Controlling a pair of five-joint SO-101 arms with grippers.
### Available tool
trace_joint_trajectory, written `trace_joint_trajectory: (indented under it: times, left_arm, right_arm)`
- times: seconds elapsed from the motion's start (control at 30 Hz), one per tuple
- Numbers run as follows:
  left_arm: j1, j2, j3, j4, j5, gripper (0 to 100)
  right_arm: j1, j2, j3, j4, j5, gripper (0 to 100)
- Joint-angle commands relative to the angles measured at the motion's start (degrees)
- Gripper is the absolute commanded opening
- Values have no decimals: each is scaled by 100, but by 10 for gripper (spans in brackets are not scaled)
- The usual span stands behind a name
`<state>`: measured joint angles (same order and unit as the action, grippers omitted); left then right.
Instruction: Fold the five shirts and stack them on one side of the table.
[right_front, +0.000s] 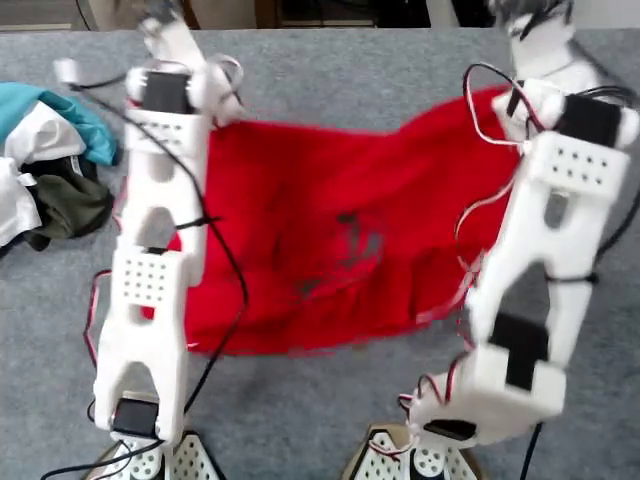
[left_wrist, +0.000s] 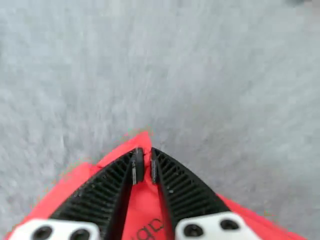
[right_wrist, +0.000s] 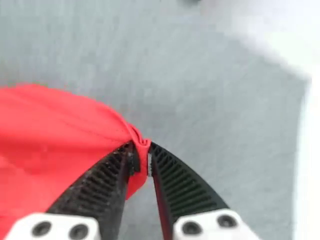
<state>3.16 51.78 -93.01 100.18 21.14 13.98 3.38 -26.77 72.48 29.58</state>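
The left gripper (left_wrist: 144, 167) has its two black ribbed fingers (left_wrist: 100, 192) pressed nearly together at the tips, pinching a pointed corner of the red shirt (left_wrist: 143, 205). A small peak of red cloth pokes out just past the fingertips, more of it spreads away on both outer sides of the fingers, and a bit of dark print shows on the fabric between them, too cut off to make out. Beyond the shirt's corner lies the grey, felt-like table (left_wrist: 165, 65), with no table edge or corner visible.
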Motion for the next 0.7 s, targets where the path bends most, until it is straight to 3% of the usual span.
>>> trace_joint_trajectory:
  times: [0.0,0.43,0.53,0.67]
  left_arm:
    - [-255,-1402,-246,62,-281,19]
    - [-1213,-5552,-264,62,-1196,19]
    - [-1380,-6545,-88,62,-1433,19]
    - [-1407,-6668,1266,44,-1591,19]
  right_arm:
    - [-198,-1077,-734,167,-325,15]
    - [-215,-2844,-2897,-88,-1064,2]
    - [-189,-2818,-2589,193,-1204,2]
    - [-189,-2536,-1815,281,-1160,2]
